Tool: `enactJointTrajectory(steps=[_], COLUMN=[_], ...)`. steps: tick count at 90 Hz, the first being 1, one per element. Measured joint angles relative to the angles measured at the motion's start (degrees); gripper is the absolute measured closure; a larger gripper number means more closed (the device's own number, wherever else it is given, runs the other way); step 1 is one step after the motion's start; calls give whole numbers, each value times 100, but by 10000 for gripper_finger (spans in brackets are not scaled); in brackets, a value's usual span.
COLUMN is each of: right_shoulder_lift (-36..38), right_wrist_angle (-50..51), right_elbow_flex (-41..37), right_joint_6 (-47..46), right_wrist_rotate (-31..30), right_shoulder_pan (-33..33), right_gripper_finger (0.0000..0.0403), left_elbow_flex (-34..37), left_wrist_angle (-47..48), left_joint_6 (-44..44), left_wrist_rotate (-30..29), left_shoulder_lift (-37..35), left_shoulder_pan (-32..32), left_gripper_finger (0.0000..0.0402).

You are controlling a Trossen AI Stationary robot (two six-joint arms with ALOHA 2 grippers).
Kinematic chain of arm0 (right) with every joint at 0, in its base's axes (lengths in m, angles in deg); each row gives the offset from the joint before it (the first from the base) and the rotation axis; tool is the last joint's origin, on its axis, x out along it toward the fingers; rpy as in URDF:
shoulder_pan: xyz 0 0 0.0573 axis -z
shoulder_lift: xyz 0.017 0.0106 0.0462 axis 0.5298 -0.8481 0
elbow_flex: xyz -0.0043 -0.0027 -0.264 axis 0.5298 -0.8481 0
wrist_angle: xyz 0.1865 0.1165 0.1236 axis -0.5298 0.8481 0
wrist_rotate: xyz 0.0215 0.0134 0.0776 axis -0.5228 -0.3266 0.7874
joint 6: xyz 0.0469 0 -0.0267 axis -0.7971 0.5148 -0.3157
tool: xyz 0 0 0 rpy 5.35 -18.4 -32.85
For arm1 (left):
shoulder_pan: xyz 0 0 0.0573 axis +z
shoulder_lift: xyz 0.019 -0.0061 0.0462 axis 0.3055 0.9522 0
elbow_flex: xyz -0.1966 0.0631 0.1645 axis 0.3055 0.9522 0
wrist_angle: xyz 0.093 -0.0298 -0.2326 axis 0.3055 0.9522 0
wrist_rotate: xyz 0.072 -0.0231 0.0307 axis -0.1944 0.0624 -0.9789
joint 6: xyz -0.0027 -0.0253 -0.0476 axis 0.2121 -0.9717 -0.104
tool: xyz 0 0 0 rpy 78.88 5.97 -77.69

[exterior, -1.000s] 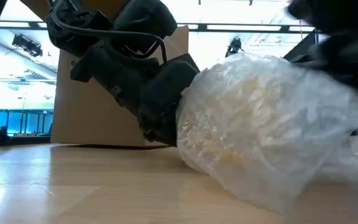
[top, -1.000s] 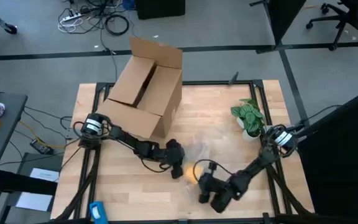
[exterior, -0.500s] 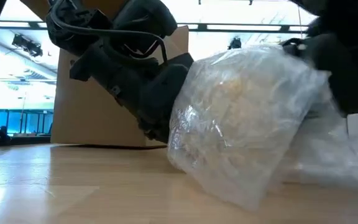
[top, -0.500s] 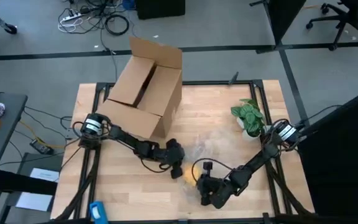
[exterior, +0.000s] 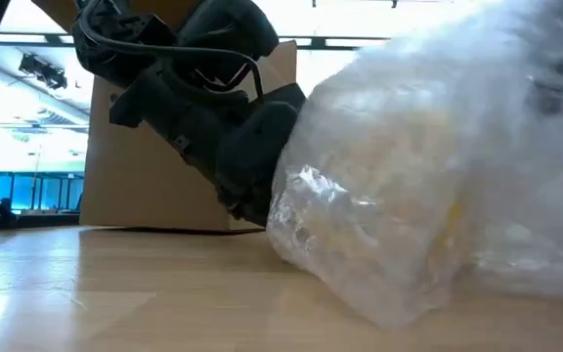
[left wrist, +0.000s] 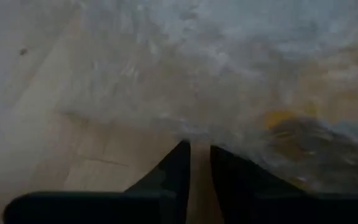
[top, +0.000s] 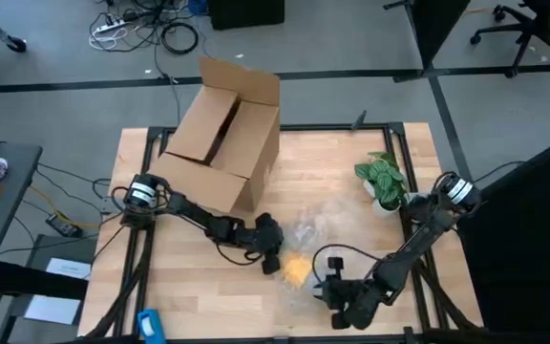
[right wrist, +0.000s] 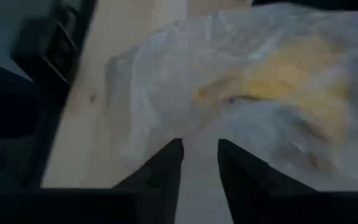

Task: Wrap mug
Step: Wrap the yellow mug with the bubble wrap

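- Since 1 s ago my right gripper has backed toward the table's right edge, fingers slightly parted, holding nothing.
- Left gripper pinches the plastic sheet, apparently closed.
- Mug sits under the sheet, between both grippers.

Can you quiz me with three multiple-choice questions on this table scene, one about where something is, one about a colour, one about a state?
1. Where does the potted plant stand?
A. By the table's right edge
B. Inside the cardboard box
C. At the table's left front corner

2. What colour is the mug seen through the plastic sheet?
A. Blue
B. Yellow-orange
C. Black

3. In what state is the cardboard box?
A. Taped shut
B. Flattened
C. Open, flaps up

Answers:
1 A, the high view shows the leaves near the right arm's base.
2 B, a yellow-orange patch shows under the clear wrap between the left gripper and the right gripper.
3 C, its dark inside shows from above.
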Motion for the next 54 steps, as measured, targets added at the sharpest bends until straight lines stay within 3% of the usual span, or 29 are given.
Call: enactJointTrajectory(steps=[16,29,44,54], right_shoulder_lift=[440,561,285,-81], right_wrist_angle=[583,1697,2646,2507], right_elbow_flex=[0,7,2,2], right_joint_6=[-411,-1268,-2334,-2517], right_wrist_rotate=[-117,-859,-1256,-1299], right_shoulder_pan=[-313,-600,-663,-479], right_gripper_finger=[278,255,231,226], left_elbow_flex=[0,0,0,0], left_wrist_angle=[20,26,35,35], left_joint_6=[-20,-22,-24,-26], left_wrist_rotate=[7,44,68,97], left_shoulder_lift=[-4,-5,-7,-7], left_shoulder_pan=[0,0,0,-1], left_gripper_finger=[353,353,353,353])
